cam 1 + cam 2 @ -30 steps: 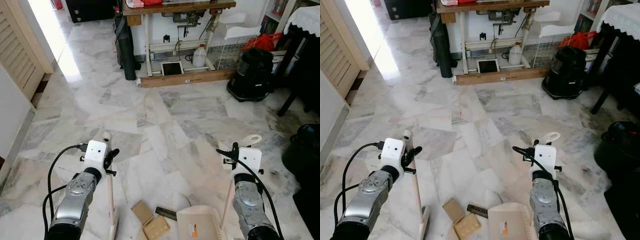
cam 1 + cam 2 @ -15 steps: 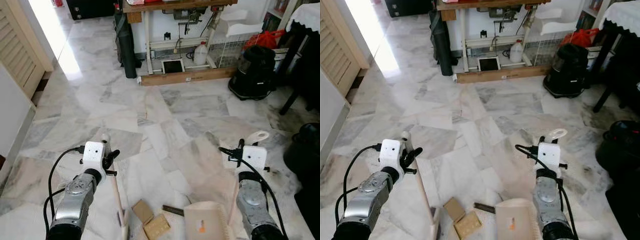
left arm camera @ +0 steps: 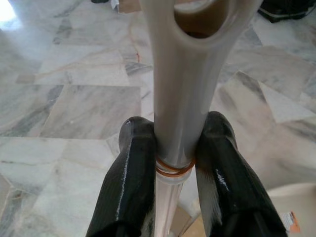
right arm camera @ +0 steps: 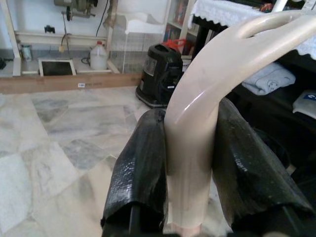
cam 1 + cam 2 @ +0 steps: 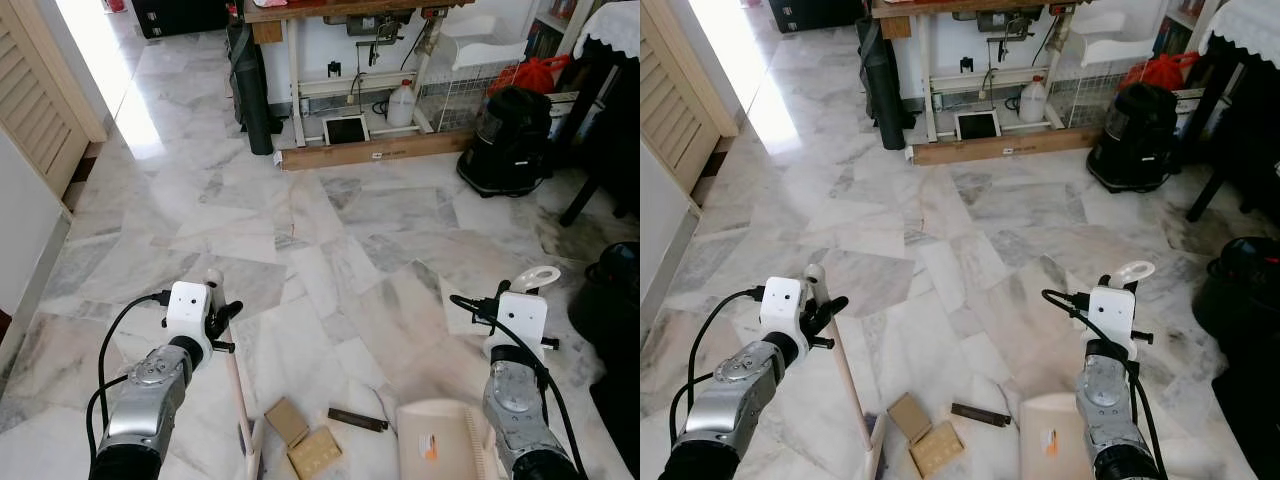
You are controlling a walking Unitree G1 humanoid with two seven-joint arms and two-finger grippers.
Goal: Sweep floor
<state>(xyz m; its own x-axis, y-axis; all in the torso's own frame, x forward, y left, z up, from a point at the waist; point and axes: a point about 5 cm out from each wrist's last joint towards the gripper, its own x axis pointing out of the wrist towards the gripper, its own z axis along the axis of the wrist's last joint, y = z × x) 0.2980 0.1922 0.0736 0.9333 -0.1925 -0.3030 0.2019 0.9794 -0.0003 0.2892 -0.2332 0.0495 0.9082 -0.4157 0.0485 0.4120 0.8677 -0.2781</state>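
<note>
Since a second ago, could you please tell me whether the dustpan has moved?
Yes. The dustpan, held by the right gripper, has shifted to the robot's right, away from the cardboard pieces on the floor.

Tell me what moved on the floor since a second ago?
The dustpan, held by the right gripper, slid to the robot's right, away from the cardboard pieces. The broom in the left gripper swung its lower end rightward toward them. Both grippers stayed clamped; the cardboard pieces stayed put, but the dark stick shifted a little to the right.

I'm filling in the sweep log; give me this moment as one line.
left end effector: shut on broom handle | right end effector: shut on dustpan handle | dustpan on floor | cardboard scraps unswept
</note>
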